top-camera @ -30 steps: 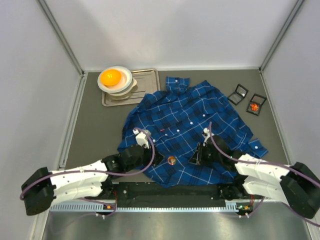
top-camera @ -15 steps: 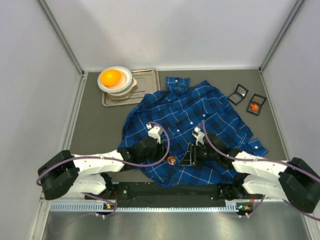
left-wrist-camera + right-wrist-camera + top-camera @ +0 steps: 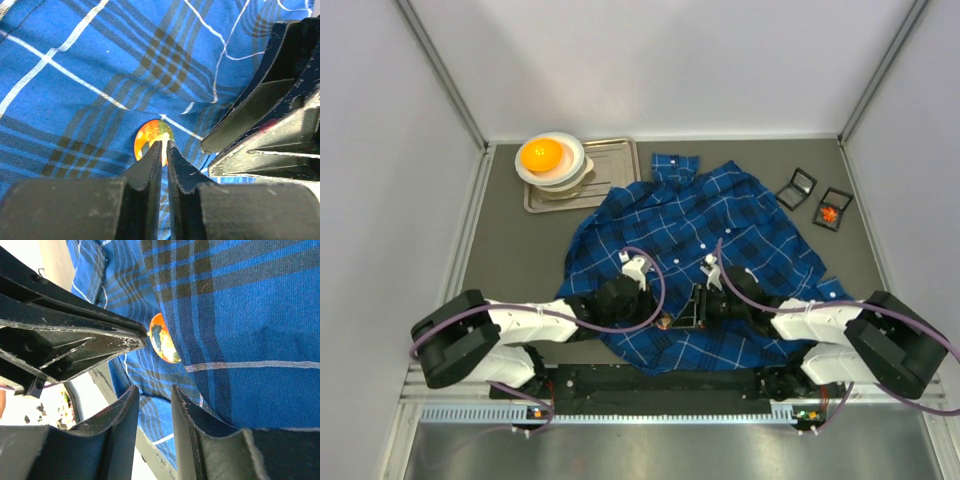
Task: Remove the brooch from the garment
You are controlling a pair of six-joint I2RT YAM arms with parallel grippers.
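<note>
The dark-blue plaid shirt (image 3: pixel 720 215) lies spread in the middle of the table. A round orange-yellow brooch (image 3: pixel 663 321) sits on its near hem, and also shows in the left wrist view (image 3: pixel 149 136) and the right wrist view (image 3: pixel 164 344). My left gripper (image 3: pixel 656 319) comes in from the left. Its jaws (image 3: pixel 163 144) are closed to a thin slit with their tips on the brooch's edge. My right gripper (image 3: pixel 694 311) rests on the shirt just right of the brooch. Its jaws (image 3: pixel 154 390) stand a little apart and hold nothing. The shirt fills both wrist views (image 3: pixel 75 75) (image 3: pixel 260 315).
A metal tray (image 3: pixel 615 165) at the back left holds stacked white bowls with an orange ball (image 3: pixel 542 155). Two small open black boxes (image 3: pixel 797 187) (image 3: pixel 833 208) stand at the back right, one with an orange item. Grey walls close in three sides.
Both grippers have moved inward toward the brooch. The left gripper slid right until its tips reached the brooch. The right gripper slid left to just beside it.
</note>
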